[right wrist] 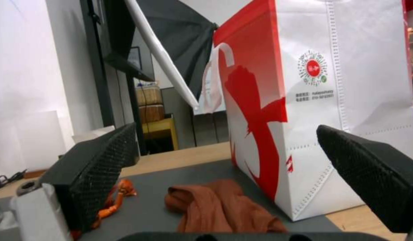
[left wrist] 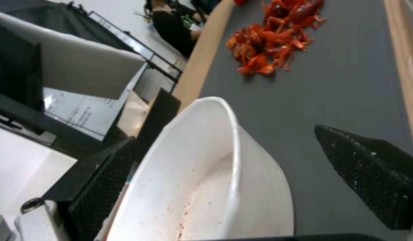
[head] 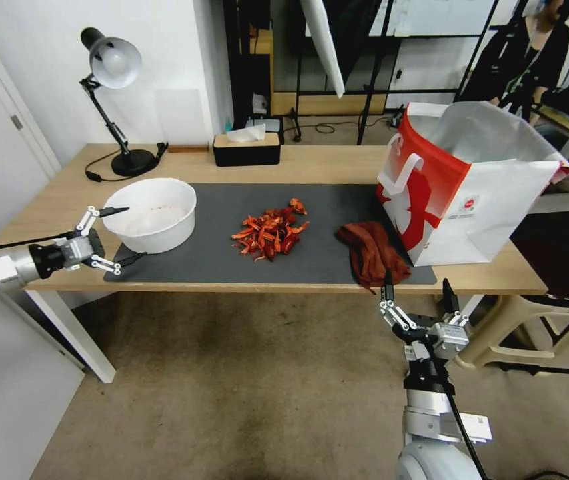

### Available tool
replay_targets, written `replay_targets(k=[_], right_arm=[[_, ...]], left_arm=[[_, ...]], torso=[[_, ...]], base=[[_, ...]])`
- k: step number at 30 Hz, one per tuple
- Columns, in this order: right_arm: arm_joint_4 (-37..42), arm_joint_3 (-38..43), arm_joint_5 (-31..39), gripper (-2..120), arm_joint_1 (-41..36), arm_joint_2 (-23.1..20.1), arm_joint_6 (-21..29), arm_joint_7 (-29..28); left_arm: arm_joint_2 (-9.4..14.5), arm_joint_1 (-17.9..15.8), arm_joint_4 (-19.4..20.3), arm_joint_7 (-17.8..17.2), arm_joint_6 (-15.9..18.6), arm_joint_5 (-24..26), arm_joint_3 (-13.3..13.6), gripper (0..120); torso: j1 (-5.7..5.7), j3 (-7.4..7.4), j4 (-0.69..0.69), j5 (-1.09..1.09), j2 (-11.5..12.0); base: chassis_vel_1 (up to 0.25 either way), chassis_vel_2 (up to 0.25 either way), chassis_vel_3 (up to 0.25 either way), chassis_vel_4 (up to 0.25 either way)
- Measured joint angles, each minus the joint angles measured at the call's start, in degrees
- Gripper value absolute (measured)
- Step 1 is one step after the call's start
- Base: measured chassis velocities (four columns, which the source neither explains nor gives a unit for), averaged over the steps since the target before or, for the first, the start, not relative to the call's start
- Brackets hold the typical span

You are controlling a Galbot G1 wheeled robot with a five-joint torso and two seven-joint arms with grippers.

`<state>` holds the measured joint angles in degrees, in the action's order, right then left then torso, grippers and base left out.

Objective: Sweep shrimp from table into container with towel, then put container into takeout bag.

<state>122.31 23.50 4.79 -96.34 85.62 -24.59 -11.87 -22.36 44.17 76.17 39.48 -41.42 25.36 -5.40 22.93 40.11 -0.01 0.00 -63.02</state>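
Head view: the shrimp (head: 271, 235) lie heaped mid-mat on the table (head: 324, 163), the container (head: 150, 215) at nine o'clock from them, the towel (head: 371, 253) at three, beside the takeout bag (head: 461, 183), whose small red logo is unreadable. The left gripper (head: 121, 235) gapes wide around the container's rim; the right gripper (head: 416, 289), also wide, hovers above the table near its front edge.

Left wrist view: fingers (left wrist: 372, 177) straddle the container wall (left wrist: 206, 174); shrimp (left wrist: 273, 40) are cut off.

Right wrist view: the bag's (right wrist: 349, 100) round code and fine print stay illegible; towel (right wrist: 220, 207) partly hidden.
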Motion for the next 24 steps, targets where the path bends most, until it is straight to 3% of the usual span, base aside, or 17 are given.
replay_targets(k=[6, 9, 14, 18, 20, 21, 23, 24], right_arm=[[0.03, 0.03, 0.24, 100, 0.15, 0.09, 0.1, -0.14], [-0.31, -0.11, 0.25, 100, 0.36, 0.37, 0.1, -0.17], [-0.48, -0.18, 0.37, 100, 0.57, 0.48, 0.1, -0.26], [-0.74, -0.07, 0.72, 100, 1.31, 0.47, 0.24, -0.3], [-0.81, -0.08, 0.75, 100, 1.45, 0.49, 0.29, -0.32], [-1.01, -0.15, 0.76, 100, 1.66, 0.6, 0.34, -0.33], [-1.01, -0.15, 0.76, 100, 1.66, 0.6, 0.34, -0.33], [-1.19, -0.35, 0.76, 100, 1.77, 0.7, 0.37, -0.35]], left_arm=[[-0.39, -5.8, -2.18, 2.74, -0.85, -2.34, 4.2, 100], [-0.77, -11.09, -4.35, 5.81, -1.22, -2.95, 7.85, 100], [-1.0, -14.43, -5.72, 8.33, -1.28, -3.04, 9.95, 100], [-1.44, -19.1, -7.61, 13.75, -1.24, -3.7, 12.02, 100], [-1.59, -20.02, -7.94, 14.34, -1.25, -4.07, 12.47, 100], [-1.97, -22.08, -8.6, 15.39, -1.25, -4.91, 13.64, 100], [-1.97, -22.08, -8.6, 15.39, -1.25, -4.91, 13.64, 100], [-2.66, -25.04, -9.52, 17.49, -1.3, -6.33, 14.89, 100]], torso=[[0.0, 0.0, 0.01, 0.0, 0.0], [0.0, 0.0, 0.0, 0.01, 0.0], [0.0, 0.0, 0.0, 0.0, 0.0], [-0.01, 0.0, 0.03, 0.0, 0.0], [-0.01, 0.0, 0.02, 0.0, 0.0], [0.0, 0.0, 0.01, 0.0, 0.0], [0.0, 0.0, 0.01, 0.0, 0.0], [-0.01, 0.0, 0.0, 0.01, 0.0]], base=[[0.0, 0.0, 0.0, 0.0], [0.0, 0.0, 0.0, 0.0], [0.0, 0.0, 0.0, 0.0], [0.0, 0.0, 0.0, 0.0], [0.0, 0.0, 0.0, 0.0], [0.0, 0.0, 0.0, 0.0], [0.0, 0.0, 0.0, 0.0], [0.0, 0.0, 0.0, 0.0]])
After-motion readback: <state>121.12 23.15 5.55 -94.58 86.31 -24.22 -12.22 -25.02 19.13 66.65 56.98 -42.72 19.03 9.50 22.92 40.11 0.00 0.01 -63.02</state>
